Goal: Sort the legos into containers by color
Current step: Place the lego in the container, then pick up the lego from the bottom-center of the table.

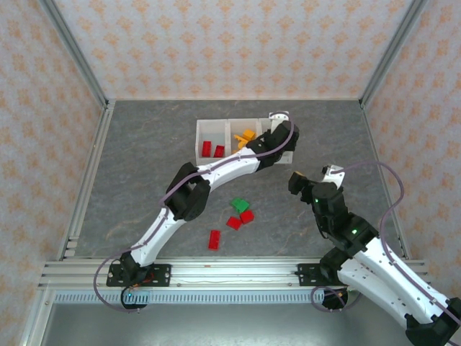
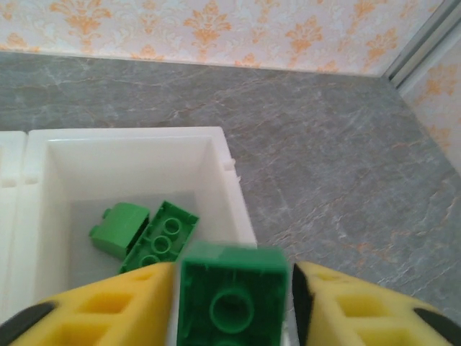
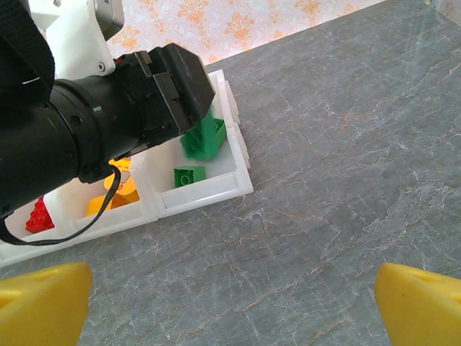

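On the counter (image 1: 144, 180), three red bricks (image 1: 233, 223) and one green one (image 1: 240, 205) are left unsorted, so the task is judged somewhat past halfway. In the bins (image 1: 202, 127), reds (image 1: 206, 149), oranges (image 1: 247, 135) and greens (image 2: 155, 234) are seen apart. The right claw (image 3: 230, 295) is held wide and empty; the left claw (image 2: 232, 310) is seen part-spread over the right bin (image 2: 223, 173), a green brick (image 2: 230, 277) between its fingers (image 2: 108, 303) with slim gaps either side.
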Robot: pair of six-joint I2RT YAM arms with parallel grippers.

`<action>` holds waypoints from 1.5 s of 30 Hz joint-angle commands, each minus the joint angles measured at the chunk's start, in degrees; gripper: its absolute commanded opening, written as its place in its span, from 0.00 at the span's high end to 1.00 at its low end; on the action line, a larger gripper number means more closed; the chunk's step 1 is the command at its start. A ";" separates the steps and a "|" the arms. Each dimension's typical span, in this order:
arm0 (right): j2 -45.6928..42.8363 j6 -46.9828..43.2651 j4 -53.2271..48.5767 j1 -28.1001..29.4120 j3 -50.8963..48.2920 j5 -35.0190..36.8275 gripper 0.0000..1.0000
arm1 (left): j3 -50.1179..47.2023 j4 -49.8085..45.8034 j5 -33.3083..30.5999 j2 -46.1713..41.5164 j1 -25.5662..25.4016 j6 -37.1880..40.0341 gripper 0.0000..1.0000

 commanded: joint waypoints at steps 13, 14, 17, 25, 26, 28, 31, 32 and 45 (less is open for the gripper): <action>-0.58 0.48 -0.09 -0.22 -0.19 2.29 0.00 | -9.26 -2.55 -0.44 -12.16 2.00 3.72 0.01; -0.52 0.45 0.09 -0.22 -0.30 2.14 0.00 | -12.98 -2.01 -0.90 -14.88 2.01 3.53 0.00; -0.56 0.14 0.42 -0.22 -0.47 1.83 0.00 | -24.33 -0.36 -0.41 -22.55 2.00 3.10 0.01; 0.39 -0.72 1.06 -0.22 -0.57 -0.30 0.00 | -51.82 -1.05 4.28 -41.96 0.22 -0.65 0.01; 0.73 -1.01 1.14 -0.22 -0.57 -1.04 0.00 | -53.85 -1.77 4.46 -43.31 -0.26 -1.24 0.01; 1.76 -1.87 1.57 -0.22 -0.40 -4.06 0.00 | -58.49 -3.83 4.53 -45.88 -1.30 -4.03 0.01; 4.29 -4.54 3.17 -0.22 -0.07 -12.64 0.00 | -65.90 -4.86 3.41 -49.59 -2.42 -10.15 0.01; 5.49 -5.28 3.49 -0.22 0.17 -15.18 0.00 | -68.24 -4.94 2.92 -50.99 -2.56 -11.96 0.01; 29.30 -10.93 2.63 4.15 7.61 -32.78 0.00 | -90.60 -8.21 -9.57 -91.13 -2.39 -23.75 0.01</action>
